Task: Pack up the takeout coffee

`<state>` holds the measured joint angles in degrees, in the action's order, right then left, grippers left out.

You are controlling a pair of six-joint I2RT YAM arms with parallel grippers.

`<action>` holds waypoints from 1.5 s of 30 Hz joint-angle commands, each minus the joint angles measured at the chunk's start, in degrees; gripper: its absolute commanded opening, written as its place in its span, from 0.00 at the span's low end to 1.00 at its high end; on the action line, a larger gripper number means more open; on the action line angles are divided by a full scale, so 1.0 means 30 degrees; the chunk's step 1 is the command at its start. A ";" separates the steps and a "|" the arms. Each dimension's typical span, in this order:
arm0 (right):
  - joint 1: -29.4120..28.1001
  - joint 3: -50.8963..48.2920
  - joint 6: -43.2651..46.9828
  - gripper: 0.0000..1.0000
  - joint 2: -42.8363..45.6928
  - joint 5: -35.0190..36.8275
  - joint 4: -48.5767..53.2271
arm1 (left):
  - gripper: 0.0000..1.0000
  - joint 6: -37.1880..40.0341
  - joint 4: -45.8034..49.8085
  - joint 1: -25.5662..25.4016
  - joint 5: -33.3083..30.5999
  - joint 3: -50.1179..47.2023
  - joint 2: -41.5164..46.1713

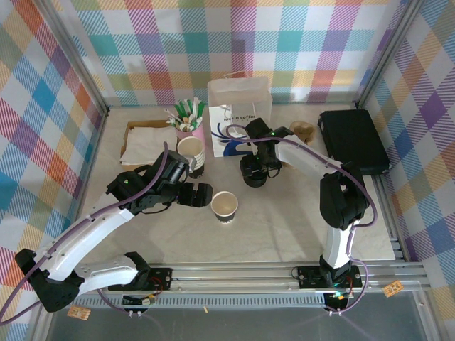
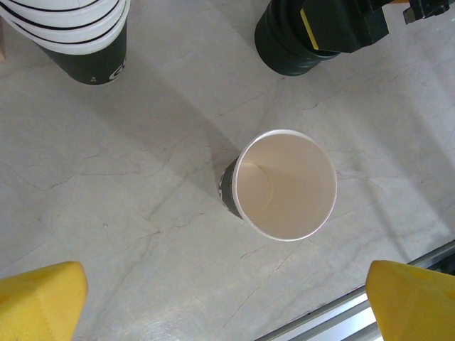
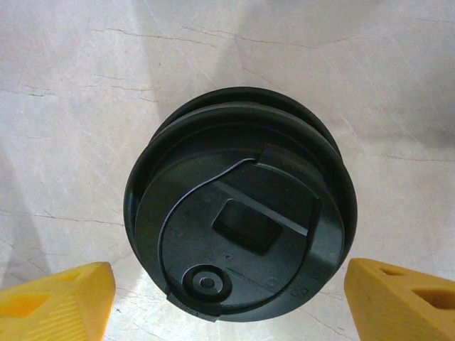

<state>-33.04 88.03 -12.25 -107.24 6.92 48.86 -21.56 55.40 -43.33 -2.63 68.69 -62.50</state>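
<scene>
The takeout coffee cup (image 1: 225, 206) stands upright on the table with no lid on it; its cream inside is empty (image 2: 284, 185). My left gripper (image 1: 195, 193) is open just left of the cup, not touching it, and its yellow fingertips (image 2: 39, 302) show at the bottom corners of the left wrist view. My right gripper (image 1: 256, 167) hangs open over the squat stack of black lids (image 1: 254, 176). The top lid (image 3: 238, 220) sits slightly off-centre on the stack, and the yellow fingertips (image 3: 57, 298) stand wide on either side without touching it.
A stack of paper cups (image 1: 192, 153) stands behind the left gripper. The white paper bag (image 1: 239, 114) stands upright at the back, with a pink cup of sticks (image 1: 190, 117) and a napkin tray (image 1: 148, 142) to its left. A black case (image 1: 353, 140) lies at the right.
</scene>
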 commanded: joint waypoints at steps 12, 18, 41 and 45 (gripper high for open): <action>-0.0033 0.0665 0.0539 0.86 -0.0413 0.0421 0.0037 | 1.00 0.0462 -0.0184 -0.0117 -0.0193 0.0015 -0.0264; -0.0040 0.0314 0.0568 0.86 -0.0244 0.0436 -0.0079 | 1.00 0.0217 -0.0283 -0.0117 -0.0133 -0.0247 -0.0171; -0.0040 0.0751 0.0920 0.84 -0.0960 0.0177 -0.0187 | 1.00 0.0117 -0.0364 -0.0118 0.0034 -0.0190 -0.0527; -0.0033 0.0688 0.0910 0.84 -0.1013 0.0159 -0.0305 | 1.00 -0.0053 -0.0186 -0.0124 -0.0001 -0.0212 -0.0440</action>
<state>-33.04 88.73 -10.13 -109.47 7.73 48.80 -21.41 54.89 -43.33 -2.59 67.77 -64.05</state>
